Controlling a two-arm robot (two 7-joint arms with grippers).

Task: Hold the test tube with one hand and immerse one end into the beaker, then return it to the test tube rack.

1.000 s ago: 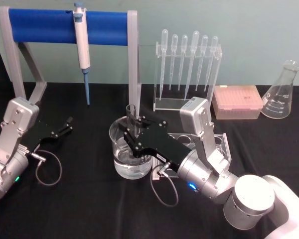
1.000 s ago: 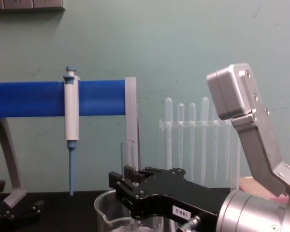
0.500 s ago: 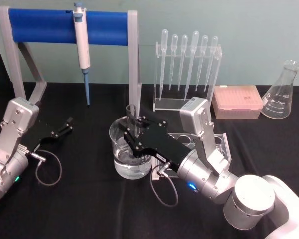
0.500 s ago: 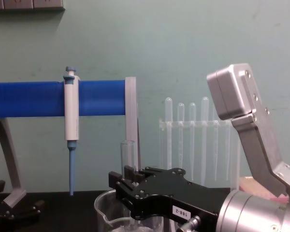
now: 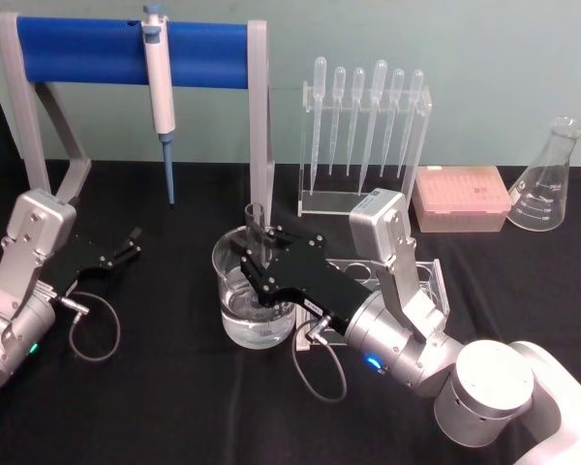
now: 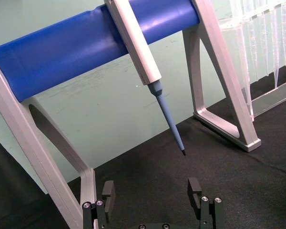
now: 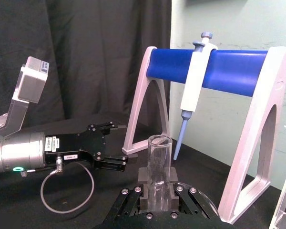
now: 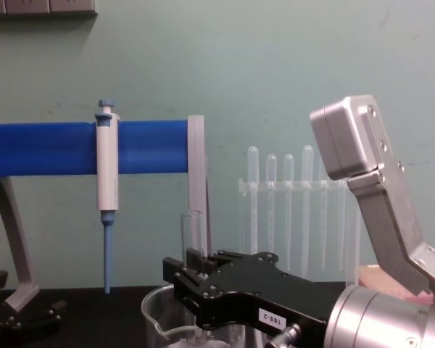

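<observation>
The test tube (image 5: 255,219) stands upright with my right gripper (image 5: 256,254) shut on its middle. Its open top (image 7: 159,141) rises above the fingers, also seen from the side (image 8: 192,230). The lower part goes down inside the beaker (image 5: 225,263), a wide clear glass with liquid at the bottom (image 8: 156,309). The gripper hides the tube's lower tip. My right gripper (image 8: 193,262) hangs right over the beaker's rim, and its black fingers (image 7: 144,181) clamp the tube. My left gripper (image 5: 132,242) rests open on the black table at the left, apart from the beaker (image 6: 151,191).
A white pipettor (image 5: 159,87) with a blue tip hangs on the blue-barred stand (image 5: 87,48) behind. A clear rack of plastic pipettes (image 5: 366,126), a pink tip box (image 5: 462,199) and a conical flask (image 5: 550,179) stand at the back right. A clear tube rack (image 5: 432,281) sits under my right arm.
</observation>
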